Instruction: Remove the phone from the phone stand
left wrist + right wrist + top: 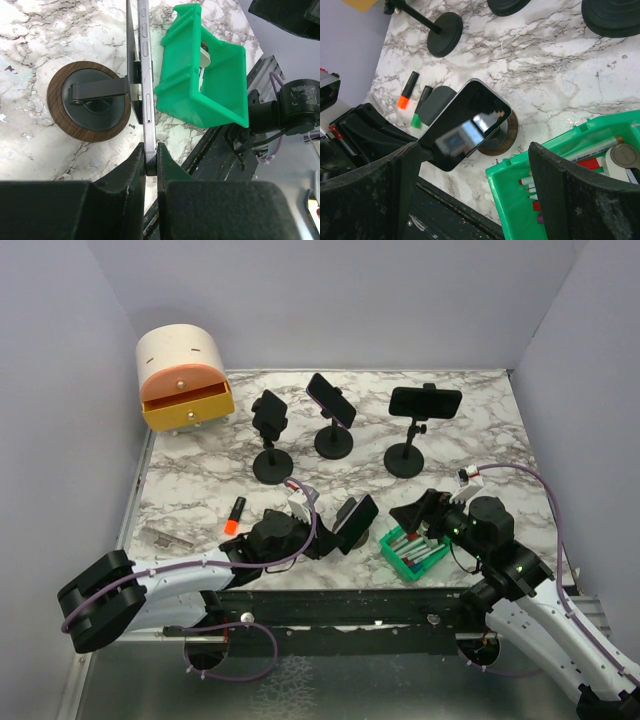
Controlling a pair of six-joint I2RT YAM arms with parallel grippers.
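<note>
The phone is a dark slab seen edge-on in the left wrist view. It rests on the phone stand, which has a round wood-rimmed base and a black arm. My left gripper is shut on the phone's lower corner, with one finger on each face. From above, the phone leans near the table's front edge, with the left gripper at its left. My right gripper is open and hangs above the green bin, holding nothing. In the right wrist view the phone's glossy screen shows over the stand's base.
A green bin of markers sits just right of the stand. Three tall black stands with phones line the back. A cream and orange drawer box is at the back left. An orange marker lies at the front left.
</note>
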